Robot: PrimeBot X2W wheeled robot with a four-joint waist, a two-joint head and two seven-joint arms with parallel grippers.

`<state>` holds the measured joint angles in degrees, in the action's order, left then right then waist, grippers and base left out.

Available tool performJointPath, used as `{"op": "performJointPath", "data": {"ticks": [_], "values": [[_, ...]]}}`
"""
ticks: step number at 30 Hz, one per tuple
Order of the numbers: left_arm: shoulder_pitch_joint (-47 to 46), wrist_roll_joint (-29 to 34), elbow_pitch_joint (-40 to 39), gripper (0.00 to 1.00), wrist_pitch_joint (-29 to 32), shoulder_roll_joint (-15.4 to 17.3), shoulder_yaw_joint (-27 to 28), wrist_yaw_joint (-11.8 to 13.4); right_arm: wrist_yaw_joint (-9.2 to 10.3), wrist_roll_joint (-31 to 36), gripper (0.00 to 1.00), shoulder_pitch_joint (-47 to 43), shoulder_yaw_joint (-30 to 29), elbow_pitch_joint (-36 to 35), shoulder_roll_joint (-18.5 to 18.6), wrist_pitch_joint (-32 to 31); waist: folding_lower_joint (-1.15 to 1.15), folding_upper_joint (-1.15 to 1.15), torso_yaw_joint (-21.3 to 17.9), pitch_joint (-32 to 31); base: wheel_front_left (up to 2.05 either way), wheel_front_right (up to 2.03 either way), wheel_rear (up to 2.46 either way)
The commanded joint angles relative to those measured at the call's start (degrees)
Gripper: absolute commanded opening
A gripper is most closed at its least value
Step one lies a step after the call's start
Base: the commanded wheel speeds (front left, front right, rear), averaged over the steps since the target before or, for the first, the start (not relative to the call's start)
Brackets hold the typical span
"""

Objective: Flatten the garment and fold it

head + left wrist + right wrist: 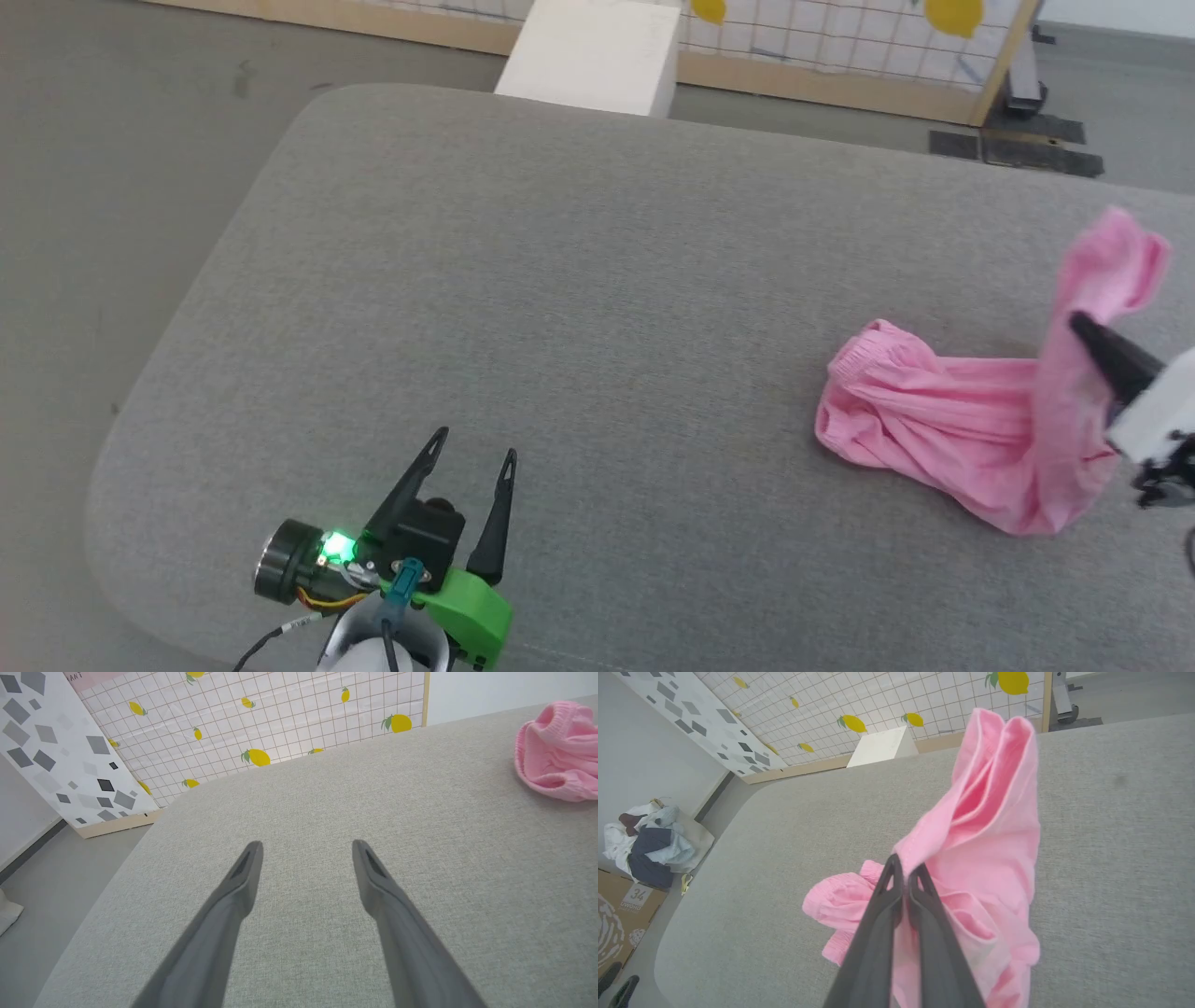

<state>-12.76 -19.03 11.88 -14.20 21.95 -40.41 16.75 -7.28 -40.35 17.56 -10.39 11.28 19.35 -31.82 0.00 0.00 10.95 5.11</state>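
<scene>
The right tool (1075, 322) (head view) runs off the right edge.

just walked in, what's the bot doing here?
The right gripper is shut on one end of the pink shorts, holding it up off the grey table; the waistband end lies crumpled on the surface. The left gripper is open over bare table, apart from the cloth. Nothing flattened or folded yet.

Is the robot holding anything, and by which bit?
Its right hand pinches the pink shorts near one leg's end. Its left hand is open and empty.
</scene>
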Motion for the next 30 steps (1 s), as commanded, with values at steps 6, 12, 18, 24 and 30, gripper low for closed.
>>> {"op": "performJointPath", "data": {"ticks": [6, 12, 18, 24, 30], "values": [[0.8, 0.1, 0.1, 1.00, 0.2, 0.0, -0.2, 0.5, -0.21, 2.2, 0.00, -1.0, 2.7, -4.1, -5.7, -3.5, 0.00, 0.00, 3.4, 1.0, 0.00, 0.00, 0.00], [0.1, 0.0, 0.4, 1.00, 0.1, -0.4, -0.3, 0.7, -0.21, 6.2, 0.00, -2.2, 5.4, -3.8, -8.5, -5.3, 0.00, 0.00, 5.5, 2.5, 0.00, 0.00, 0.00], [-0.5, 0.0, 0.9, 1.00, -0.1, -1.2, -0.5, 0.7, -0.21, 10.1, 0.00, -1.7, 10.2, -0.6, -8.7, -4.2, 0.00, 0.00, 6.7, 4.1, 0.00, 0.00, 0.00], [-1.3, 0.1, 1.5, 1.00, -0.4, -1.9, -0.6, 0.6, -0.21, 14.2, 1.00, -0.5, 18.6, 3.3, -5.8, -1.6, 0.00, 0.00, 7.2, 5.3, 0.00, 0.00, 0.00], [-1.5, -0.2, 2.1, 1.00, -0.5, -2.2, -0.2, 0.5, -0.21, 13.0, 1.00, 1.0, 22.5, 4.9, -4.1, 1.4, 0.00, 0.00, 5.8, 4.9, 0.00, 0.00, 0.00]]}}
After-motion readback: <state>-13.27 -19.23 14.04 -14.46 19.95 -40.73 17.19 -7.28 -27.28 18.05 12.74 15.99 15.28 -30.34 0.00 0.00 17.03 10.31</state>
